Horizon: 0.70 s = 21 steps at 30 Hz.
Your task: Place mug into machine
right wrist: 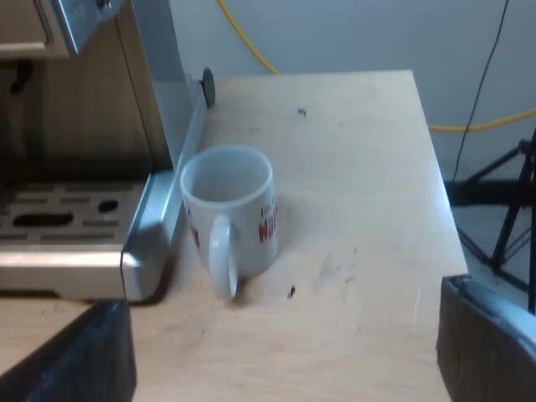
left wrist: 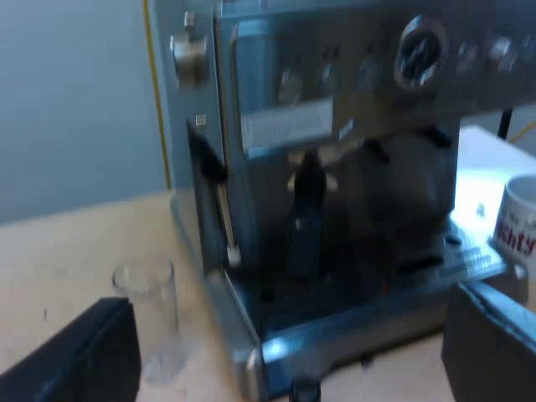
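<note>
One white mug [right wrist: 228,209], red lettering

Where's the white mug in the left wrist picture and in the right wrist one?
Left wrist view: the mug sits just past the end of the drip tray.
Right wrist view: the mug stands upright on the table beside the drip tray, handle toward the camera.
Shared landmark: the drip tray.

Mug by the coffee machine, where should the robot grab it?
Probably by its handle, coming from the side of the open right gripper: the mug stands upright with the handle pointing toward it, and the machine's tray crowds one side.
</note>
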Each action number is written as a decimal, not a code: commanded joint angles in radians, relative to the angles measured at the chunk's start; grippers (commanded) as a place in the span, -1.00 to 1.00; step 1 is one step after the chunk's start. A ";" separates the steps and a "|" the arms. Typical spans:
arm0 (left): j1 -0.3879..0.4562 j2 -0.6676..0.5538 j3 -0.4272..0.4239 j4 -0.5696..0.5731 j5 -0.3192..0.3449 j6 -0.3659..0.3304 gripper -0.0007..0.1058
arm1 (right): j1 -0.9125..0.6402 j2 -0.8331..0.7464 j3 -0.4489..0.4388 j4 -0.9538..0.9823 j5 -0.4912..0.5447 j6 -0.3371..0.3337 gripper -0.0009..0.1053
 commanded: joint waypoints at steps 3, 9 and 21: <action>-0.069 0.089 -0.022 -0.114 0.010 -0.007 0.42 | 0.001 0.082 -0.063 -0.070 -0.003 -0.044 0.66; -0.178 0.215 -0.049 -0.194 0.010 0.003 0.42 | 0.023 0.196 -0.122 -0.103 -0.027 -0.075 0.66; -0.344 0.484 -0.049 -0.402 0.010 0.003 0.42 | 0.106 0.417 -0.165 -0.183 -0.033 -0.092 0.66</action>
